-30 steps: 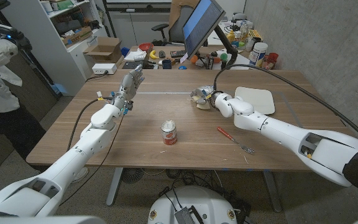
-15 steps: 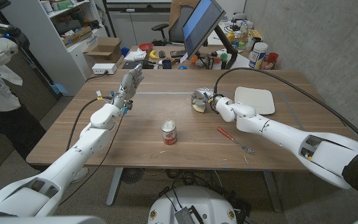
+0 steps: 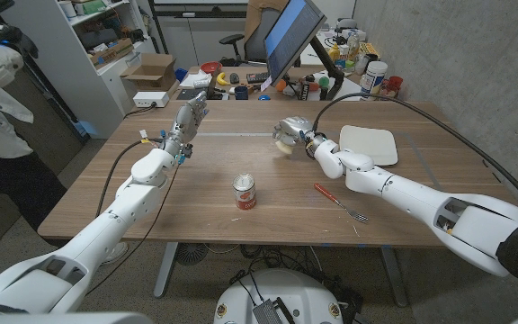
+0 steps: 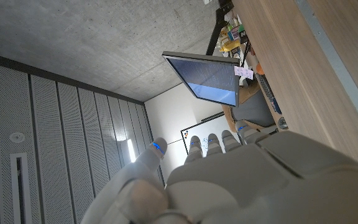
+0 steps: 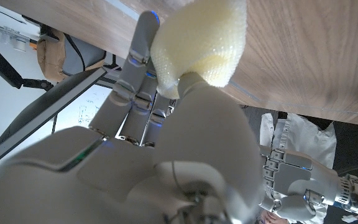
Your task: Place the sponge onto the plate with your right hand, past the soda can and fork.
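I had the right hand (image 3: 295, 134) closed around the sponge (image 3: 283, 144), and the right wrist view confirmed it: the pale yellow sponge (image 5: 201, 43) was pinched between thumb and fingers (image 5: 143, 46), bulging out past them over the wood. I judged the grip secure enough for a carry. The hand held the sponge clear of the table (image 3: 196, 202), with the plate (image 3: 370, 144) lying to the hand's outer side, near but apart from it. The soda can (image 3: 244, 192) and the fork (image 3: 341, 203) both sat nearer the robot than the hand, so the sponge was already beyond them.

The left hand (image 3: 189, 117) stood raised over the far left part of the table, fingers extended and apart, holding nothing; I kept it out of the working path.

Against the frames one second and half a second earlier, the right hand had risen and lifted the sponge off the table surface, shifting slightly away from the plate. Can, fork, plate and left hand were unchanged.
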